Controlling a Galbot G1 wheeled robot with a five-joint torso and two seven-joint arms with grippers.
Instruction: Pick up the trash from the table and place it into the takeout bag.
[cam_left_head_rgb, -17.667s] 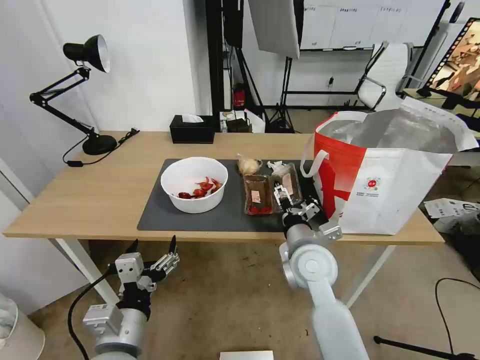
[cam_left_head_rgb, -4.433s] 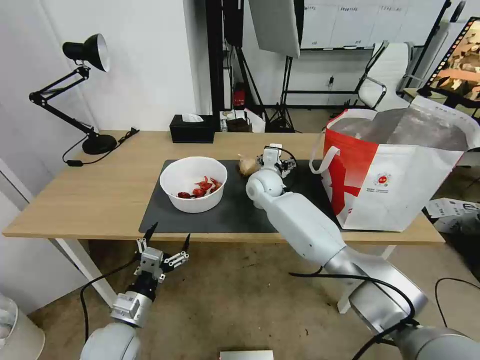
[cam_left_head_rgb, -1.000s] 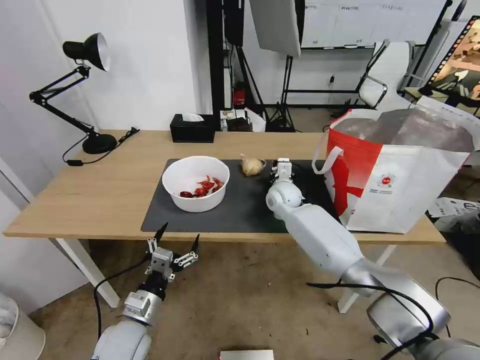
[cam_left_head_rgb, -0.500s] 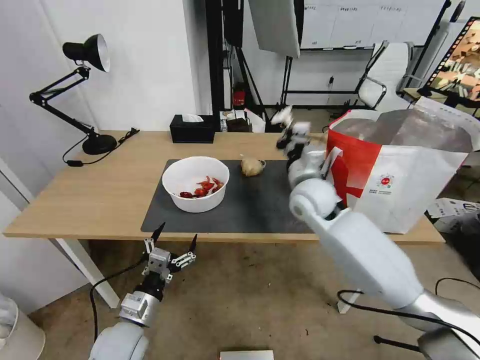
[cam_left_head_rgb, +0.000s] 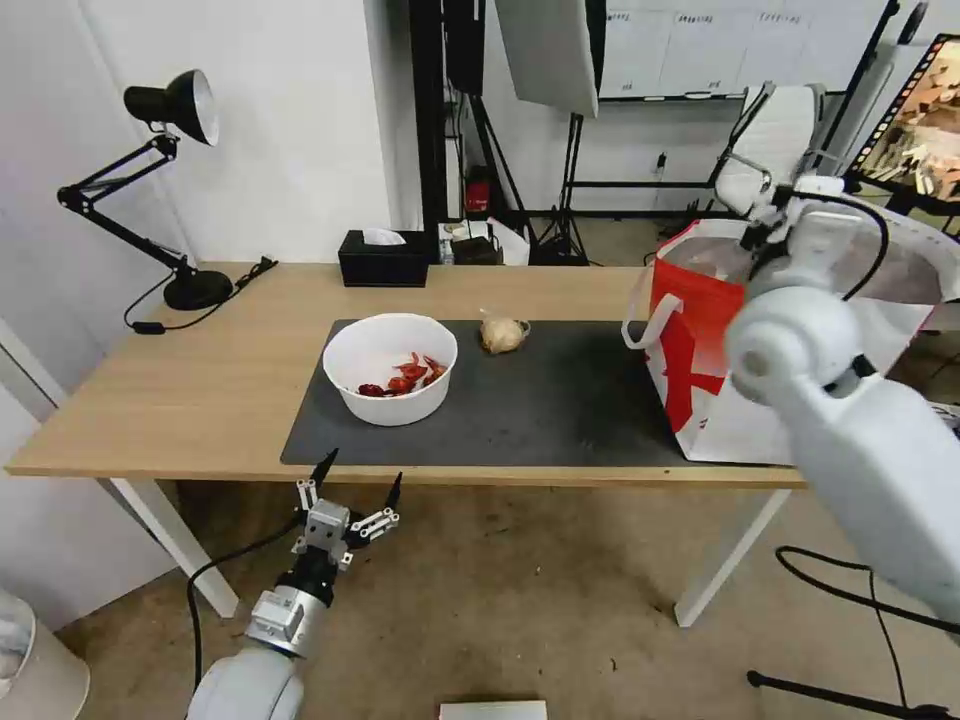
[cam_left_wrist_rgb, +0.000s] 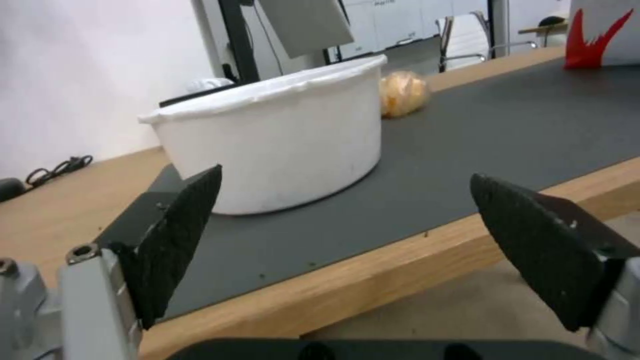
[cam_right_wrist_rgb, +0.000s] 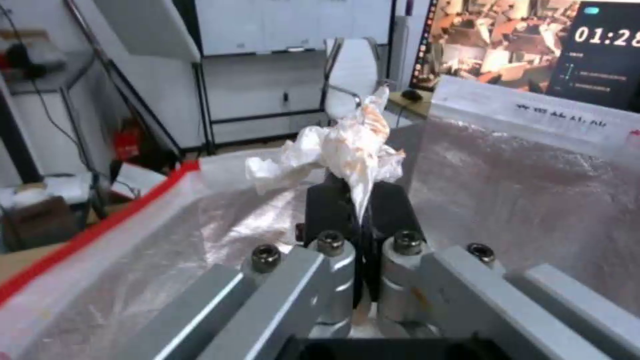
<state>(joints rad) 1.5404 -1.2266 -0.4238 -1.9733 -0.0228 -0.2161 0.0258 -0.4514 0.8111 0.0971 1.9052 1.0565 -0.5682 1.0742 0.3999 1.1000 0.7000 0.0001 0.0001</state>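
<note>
Left tool (cam_left_head_rgb: 357, 495) parked below the table (cam_left_head_rgb: 200, 400) edge, fingers spread wide, idle. On the dark mat (cam_left_head_rgb: 520, 400): white bowl (cam_left_head_rgb: 390, 368) with red scraps, then yellowish wad (cam_left_head_rgb: 503, 333) just to its right. Farther right, right tool (cam_right_wrist_rgb: 359, 210) over the open bag (cam_left_head_rgb: 700, 330), pressed together on a crumpled tissue (cam_right_wrist_rgb: 333, 150). Best let go only once well inside the foil walls, clear of the red rim, so nothing snags or flutters out. Bag's bottom hidden behind the arm; any contents impossible to make out.
</note>
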